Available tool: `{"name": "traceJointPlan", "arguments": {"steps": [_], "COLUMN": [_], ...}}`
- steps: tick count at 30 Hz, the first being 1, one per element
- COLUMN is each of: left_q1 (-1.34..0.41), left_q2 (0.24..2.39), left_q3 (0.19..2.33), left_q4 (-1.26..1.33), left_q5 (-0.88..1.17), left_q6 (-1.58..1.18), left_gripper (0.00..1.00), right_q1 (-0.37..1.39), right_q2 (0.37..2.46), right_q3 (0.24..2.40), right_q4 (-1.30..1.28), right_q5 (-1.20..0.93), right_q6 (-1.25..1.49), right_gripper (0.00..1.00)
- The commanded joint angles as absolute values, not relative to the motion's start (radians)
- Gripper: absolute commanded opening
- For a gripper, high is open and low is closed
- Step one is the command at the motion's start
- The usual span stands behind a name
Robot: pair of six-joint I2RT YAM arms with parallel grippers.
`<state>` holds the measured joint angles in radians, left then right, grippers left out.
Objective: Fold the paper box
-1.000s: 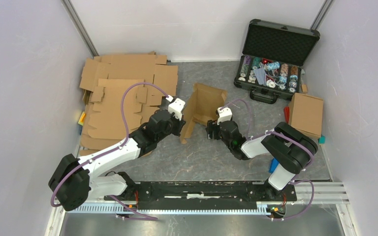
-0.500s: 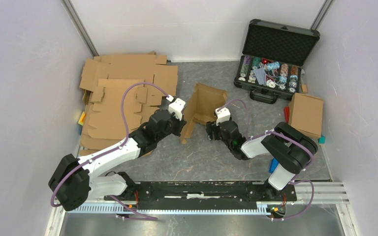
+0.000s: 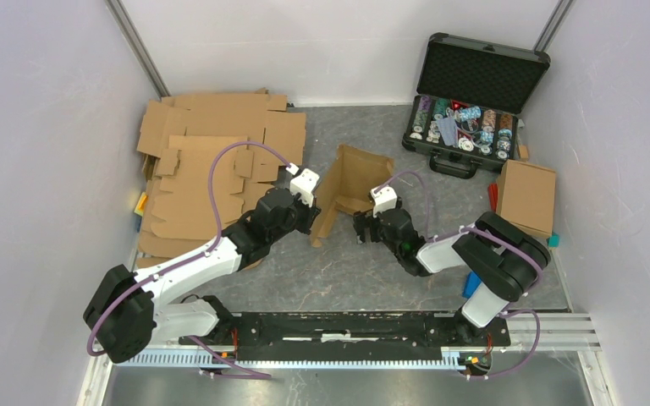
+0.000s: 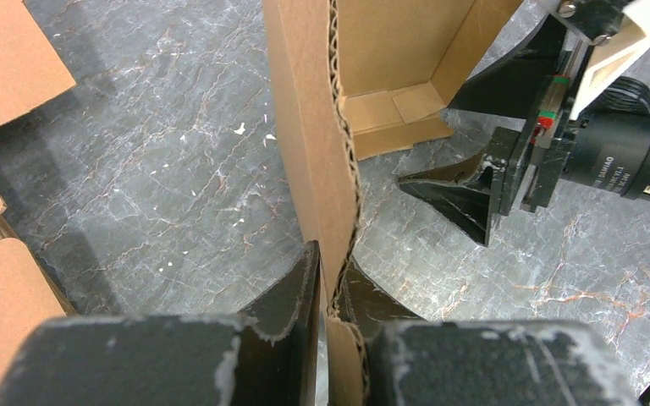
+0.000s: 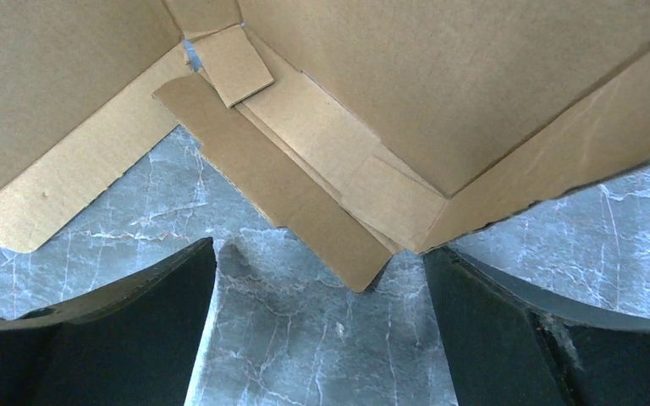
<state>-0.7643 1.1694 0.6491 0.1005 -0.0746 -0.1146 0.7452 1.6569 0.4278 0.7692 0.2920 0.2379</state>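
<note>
A half-folded brown cardboard box stands on its side on the grey table, its open inside facing the near right. My left gripper is shut on the box's near left wall; in the left wrist view the corrugated edge runs between the two fingers. My right gripper is open and empty, just in front of the box's lower corner. In the right wrist view a loose folded flap and the box corner lie just ahead of my spread fingers, not between them.
A pile of flat cardboard blanks lies at the back left. An open black case of poker chips stands at the back right. A closed cardboard box sits on the right, with small coloured items beside it.
The right gripper has opened a little wider. The left gripper and the box have hardly moved.
</note>
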Motion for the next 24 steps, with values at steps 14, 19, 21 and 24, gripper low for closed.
{"name": "traceJointPlan", "arguments": {"steps": [14, 19, 21, 24], "left_q1": [-0.770, -0.770, -0.770, -0.770], "left_q2": [1.188, 1.186, 1.185, 1.185], "left_q3": [0.692, 0.693, 0.692, 0.691], "left_q4": [0.094, 0.094, 0.094, 0.094], "left_q5": [-0.049, -0.044, -0.043, -0.042], "left_q6": [-0.138, -0.140, -0.140, -0.140], "left_gripper": [0.16, 0.16, 0.16, 0.16], "right_q1": [0.735, 0.716, 0.713, 0.713], "right_q2": [1.492, 1.519, 1.534, 1.555], "right_q3": [0.337, 0.340, 0.358, 0.371], "right_q4": [0.774, 0.796, 0.798, 0.815], "right_q5": [0.205, 0.211, 0.209, 0.186], "right_q6": [0.249, 0.218, 0.194, 0.167], "right_gripper": [0.98, 0.98, 0.98, 0.98]}}
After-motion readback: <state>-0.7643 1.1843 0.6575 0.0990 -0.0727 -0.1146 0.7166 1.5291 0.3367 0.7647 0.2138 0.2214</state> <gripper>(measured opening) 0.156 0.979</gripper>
